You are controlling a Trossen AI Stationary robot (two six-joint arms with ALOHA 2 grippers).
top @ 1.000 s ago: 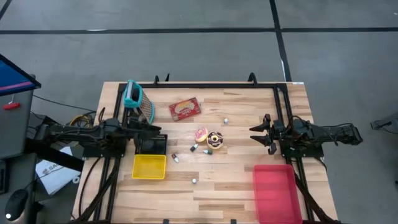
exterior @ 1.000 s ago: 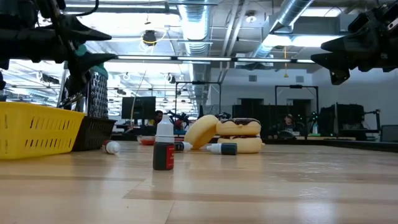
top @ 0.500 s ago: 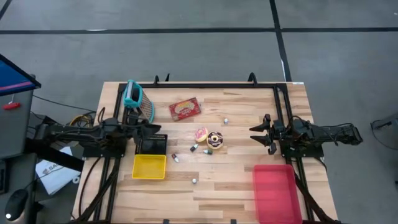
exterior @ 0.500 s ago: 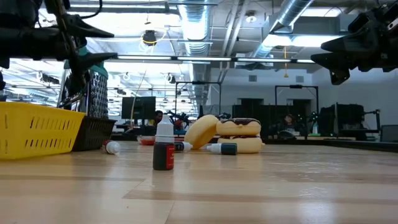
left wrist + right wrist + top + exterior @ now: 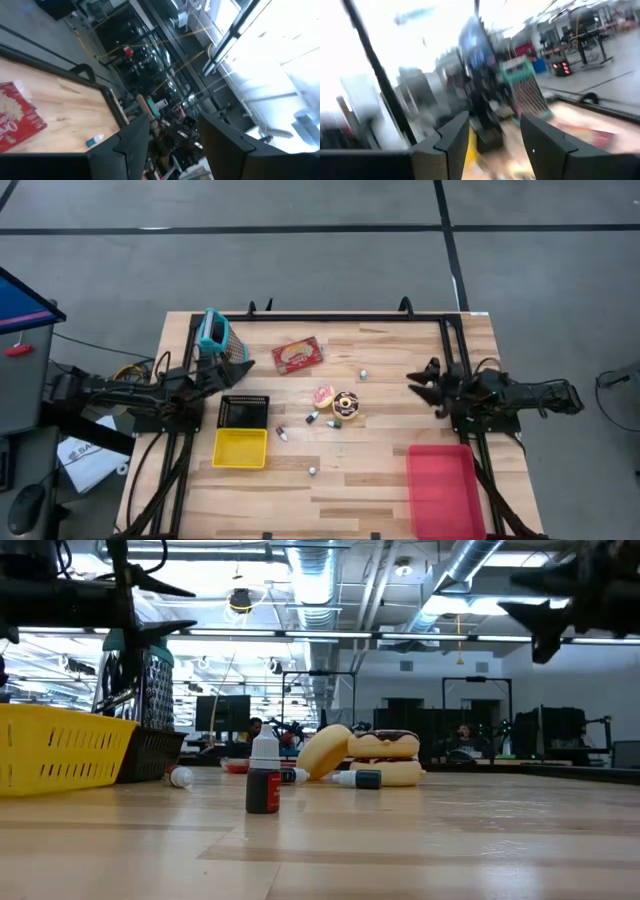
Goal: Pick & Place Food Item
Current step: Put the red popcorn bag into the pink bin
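Plainly, both claws hang above the wooden table [image 5: 380, 470] with fingers parted and nothing between them. The left gripper [image 5: 238, 367] sits by the teal-handled grater [image 5: 222, 343], just over the black basket [image 5: 243, 410], the yellow basket [image 5: 240, 448] beyond that. Well out from it toward mid-table lie the donuts [image 5: 337, 402], perhaps two or three, among small bottles [image 5: 264, 776]. The right gripper [image 5: 415, 378] faces them from the opposite side, the red tray [image 5: 444, 490] near its arm.
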